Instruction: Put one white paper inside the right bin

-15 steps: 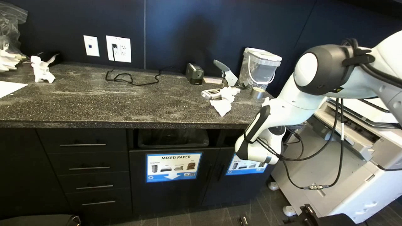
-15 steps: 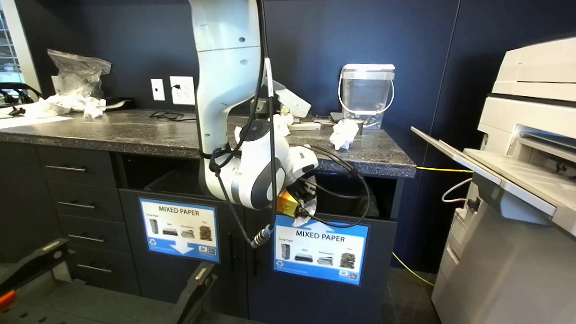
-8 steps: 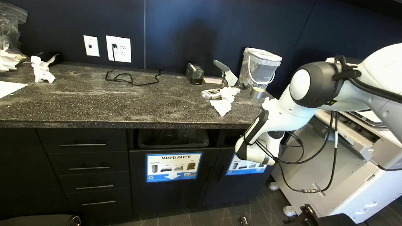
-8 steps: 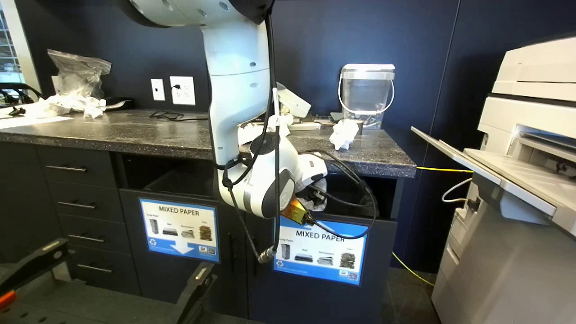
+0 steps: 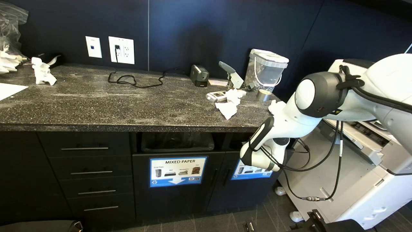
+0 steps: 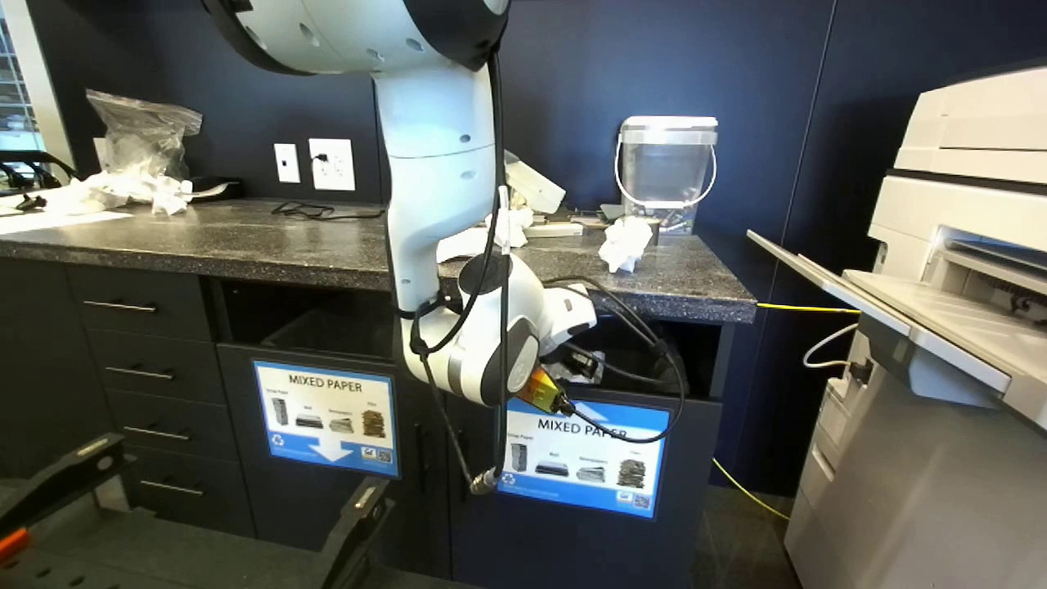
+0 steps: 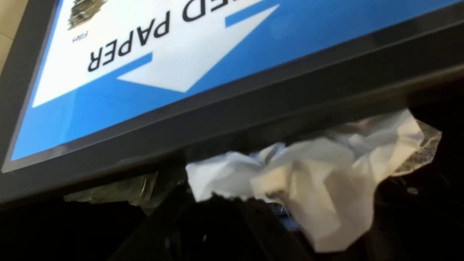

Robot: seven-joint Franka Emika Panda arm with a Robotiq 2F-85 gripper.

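Your pincer (image 7: 226, 203), mostly lost in dark, is opening to let go of white paper (image 7: 326, 177). Paper sits at your tips, bulk hanging to one side, in mouth of right bin (image 6: 640, 350).

the counter (image 5: 96, 108) i see is dark and speckled. right on it are crumpled white papers (image 6: 626, 243), a flat white sheet (image 5: 10, 91), a squiggly black cord (image 5: 149, 86), a small dark box (image 5: 199, 76) and a clear bucket (image 5: 267, 70) standing up.

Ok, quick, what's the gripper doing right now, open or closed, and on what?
Gripper: part open and still opening, letting go of the white paper.
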